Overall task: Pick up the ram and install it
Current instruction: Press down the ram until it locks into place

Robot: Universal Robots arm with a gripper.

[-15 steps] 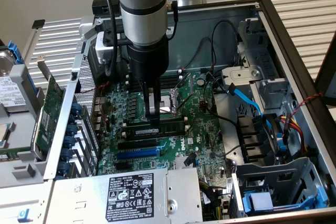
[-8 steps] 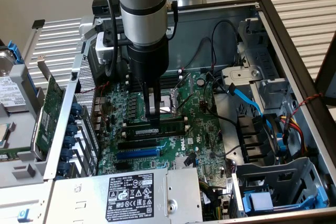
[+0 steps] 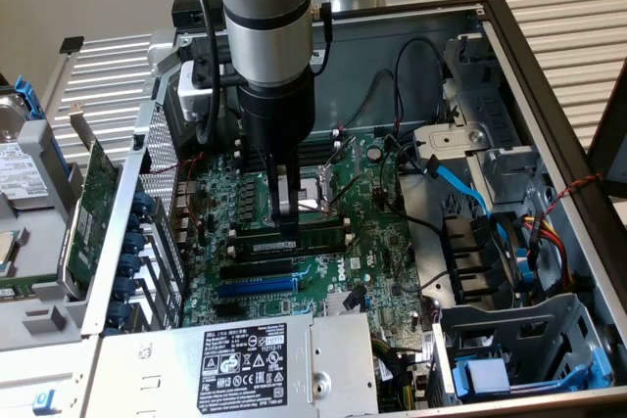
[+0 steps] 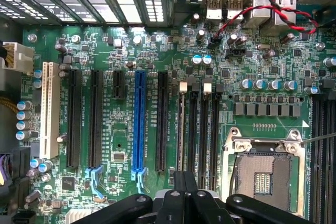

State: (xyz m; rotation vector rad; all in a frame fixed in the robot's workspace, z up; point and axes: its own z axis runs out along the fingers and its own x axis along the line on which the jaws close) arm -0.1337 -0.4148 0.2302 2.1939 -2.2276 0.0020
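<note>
My gripper (image 3: 286, 210) is closed, fingers pressing down on the ram (image 3: 292, 239) — the stick sits edge-up in a black memory slot on the motherboard (image 3: 382, 242), just beside the CPU socket (image 4: 265, 174), inside the open case (image 3: 549, 95)

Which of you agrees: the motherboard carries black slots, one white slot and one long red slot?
Wrong colour: the long slot is blue, not red, as the wrist view shows. The black slots and one white slot on the motherboard are right.
</note>
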